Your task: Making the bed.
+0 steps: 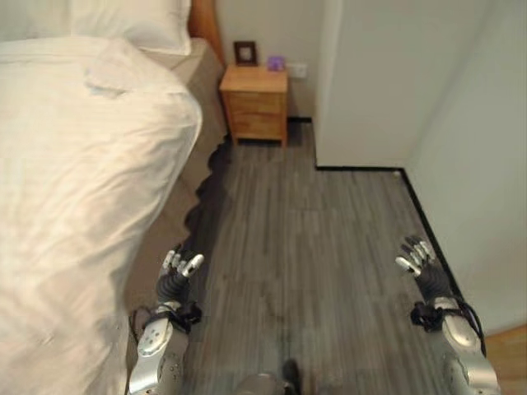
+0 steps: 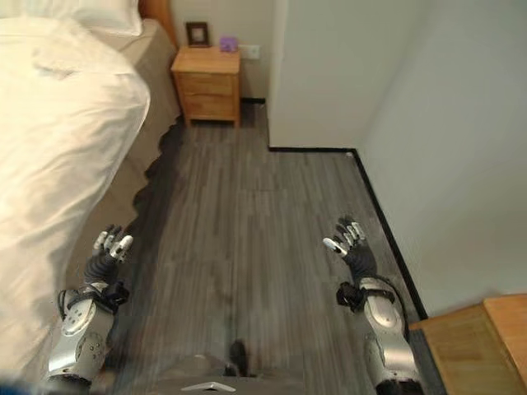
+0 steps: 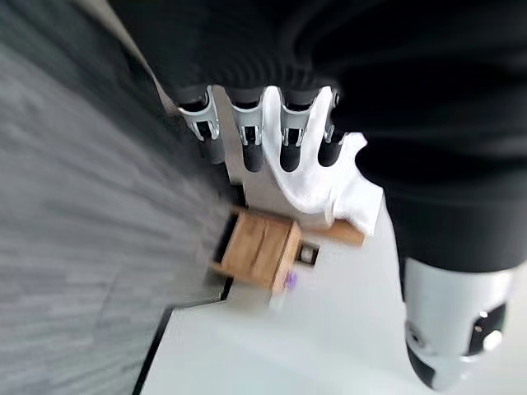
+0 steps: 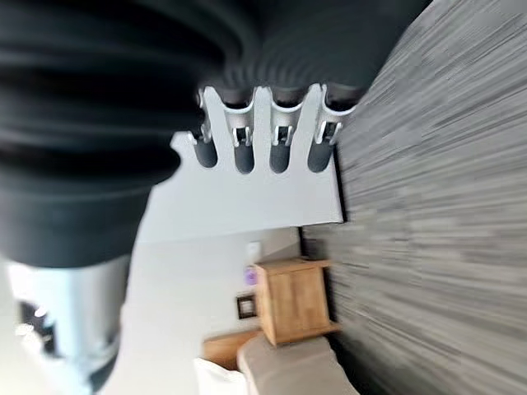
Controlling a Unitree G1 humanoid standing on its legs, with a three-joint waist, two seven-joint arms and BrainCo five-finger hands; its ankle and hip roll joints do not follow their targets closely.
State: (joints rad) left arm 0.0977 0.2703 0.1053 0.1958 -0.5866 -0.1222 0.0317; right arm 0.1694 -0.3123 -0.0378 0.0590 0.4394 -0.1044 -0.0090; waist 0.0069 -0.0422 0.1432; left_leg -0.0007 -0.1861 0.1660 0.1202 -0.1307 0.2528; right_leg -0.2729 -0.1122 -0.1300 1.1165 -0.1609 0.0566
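Both hands, left (image 1: 179,270) and right (image 1: 417,257), hung empty over the floor (image 1: 305,247), fingers loosely spread. Duvet (image 1: 74,189) lay rumpled on the bed, beside the left hand. Judged: approach stage; next, reach and grasp the duvet edge.

White duvet (image 1: 74,189) just beside left hand (image 1: 177,276): soft cloth, matt, creased. Pillow (image 1: 136,23) far ahead of left hand: same white cloth, smoother. Floor (image 1: 305,263) under and between both hands: grey wood-look planks, matt, fine grain. Nightstand (image 1: 257,103) well ahead of left hand: light wood, satin sheen. Right hand (image 1: 417,257): silver metal-look fingers, dark matt tips, ribbed dark cover.
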